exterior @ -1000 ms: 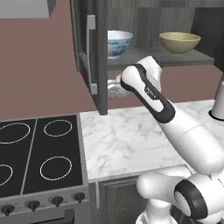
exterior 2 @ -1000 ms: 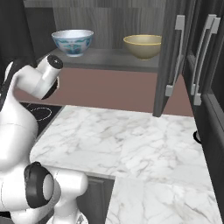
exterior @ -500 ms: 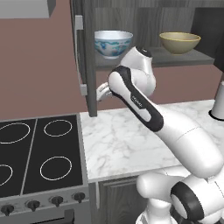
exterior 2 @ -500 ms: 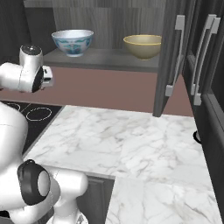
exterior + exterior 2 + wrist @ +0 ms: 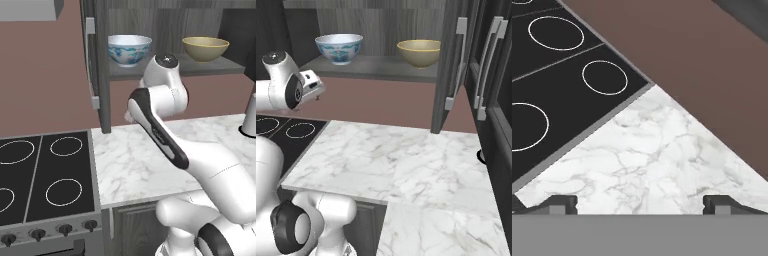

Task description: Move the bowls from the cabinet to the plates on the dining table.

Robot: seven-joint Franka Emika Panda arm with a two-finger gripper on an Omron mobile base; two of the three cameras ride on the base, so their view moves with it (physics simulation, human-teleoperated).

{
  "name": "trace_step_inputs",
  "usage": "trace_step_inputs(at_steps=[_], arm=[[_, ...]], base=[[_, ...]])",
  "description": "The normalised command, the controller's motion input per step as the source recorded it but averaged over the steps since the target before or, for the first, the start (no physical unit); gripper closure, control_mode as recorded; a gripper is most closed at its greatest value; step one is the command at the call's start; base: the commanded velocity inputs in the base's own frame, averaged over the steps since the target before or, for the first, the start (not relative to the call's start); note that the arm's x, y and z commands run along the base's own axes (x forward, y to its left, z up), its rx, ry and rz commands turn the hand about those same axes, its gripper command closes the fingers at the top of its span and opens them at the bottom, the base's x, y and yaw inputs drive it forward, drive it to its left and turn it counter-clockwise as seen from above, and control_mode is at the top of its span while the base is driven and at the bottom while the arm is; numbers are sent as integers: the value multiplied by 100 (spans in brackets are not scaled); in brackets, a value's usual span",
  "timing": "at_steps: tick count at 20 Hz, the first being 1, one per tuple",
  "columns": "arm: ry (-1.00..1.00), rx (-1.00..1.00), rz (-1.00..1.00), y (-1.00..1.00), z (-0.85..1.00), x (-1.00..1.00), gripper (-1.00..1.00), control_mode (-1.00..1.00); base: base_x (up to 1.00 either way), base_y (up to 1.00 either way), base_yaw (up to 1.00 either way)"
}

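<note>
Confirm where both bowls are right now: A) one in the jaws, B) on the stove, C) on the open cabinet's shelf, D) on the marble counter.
C: the patterned bowl and the yellow bowl both sit on the cabinet shelf, apart from each other.

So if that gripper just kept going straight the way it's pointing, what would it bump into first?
Probably the marble counter next to the stove. The hand view looks down along the open gripper at bare marble, with nothing between. How far off it lies is hard to judge.
</note>
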Motion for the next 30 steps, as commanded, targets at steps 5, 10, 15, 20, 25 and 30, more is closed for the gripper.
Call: trace_step_inputs(at_steps=[5, 10, 15, 20, 25, 30], arm=[[-12, -29, 0, -67, 0, 0, -100, -100], [-10, -21, -1, -63, 0, 0, -100, -100], [-9, -16, -6, -62, 9, 3, -100, -100], [-7, -12, -11, -62, 10, 16, -100, -100], [-3, -6, -14, -62, 9, 43, -100, -100], [-3, -4, -11, -45, 23, 54, -100, -100]], base=[[0, 0, 0], [0, 0, 0], [0, 0, 0], [0, 0, 0], [0, 0, 0], [0, 0, 0]])
